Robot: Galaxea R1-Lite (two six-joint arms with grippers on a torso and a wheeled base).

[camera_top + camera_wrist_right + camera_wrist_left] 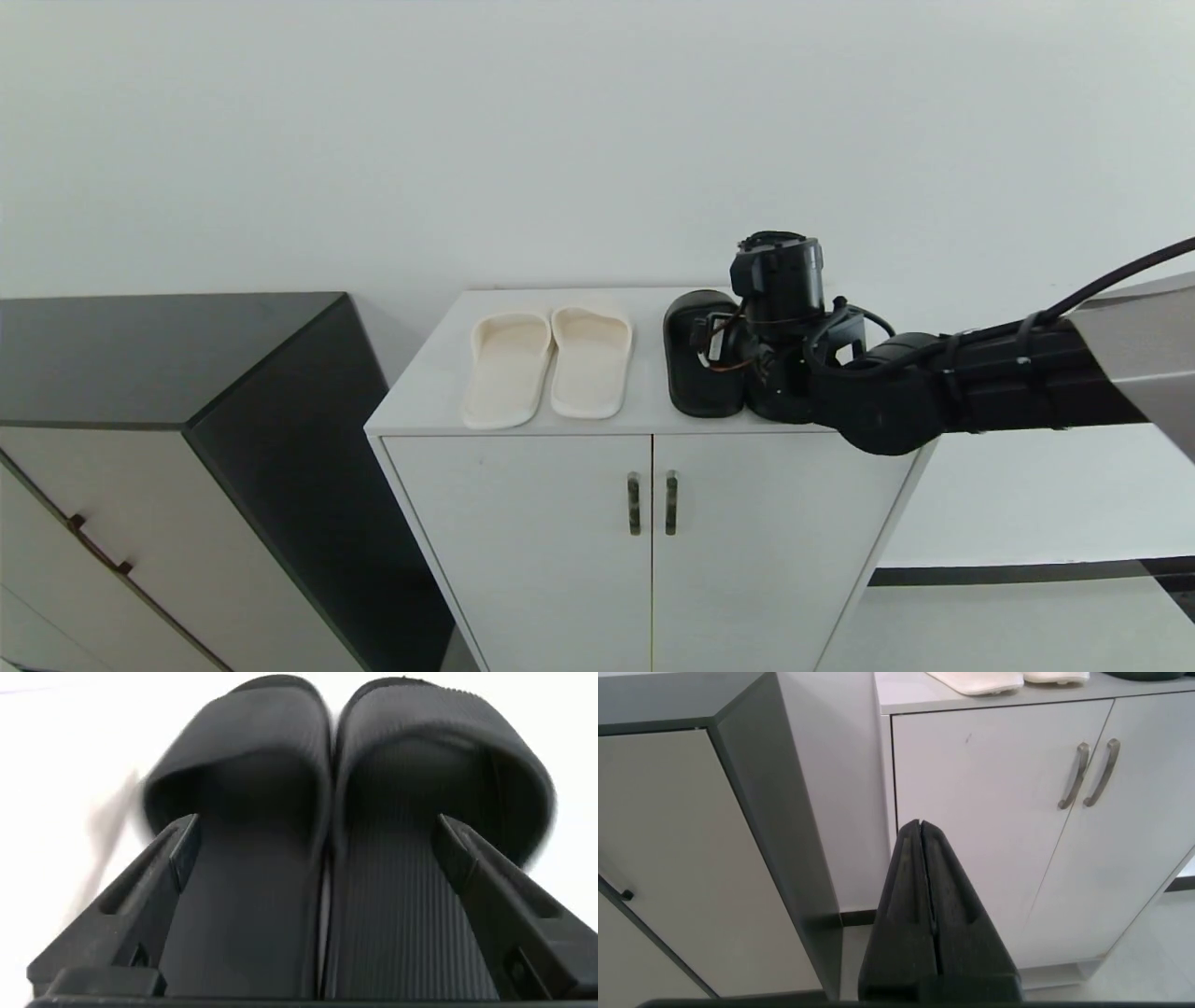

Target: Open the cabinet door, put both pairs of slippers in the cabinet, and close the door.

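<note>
Jaws are standing wide on the right gripper (pixel 318 826), straddling the black slippers (pixel 252 775) atop the cabinet (pixel 425 397); left gripper (pixel 922 835) is sitting closed. Pickup's looking underway with doors (pixel 560 541) unopened, and it's needing a squeeze on both next.

Cream slippers (pixel 509 369), black slippers (pixel 411 784) (ribbed)

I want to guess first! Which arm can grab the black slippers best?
Right. The right gripper is open with a finger at each side of the black slippers on the cabinet top; the left gripper is shut, down by the doors.
</note>
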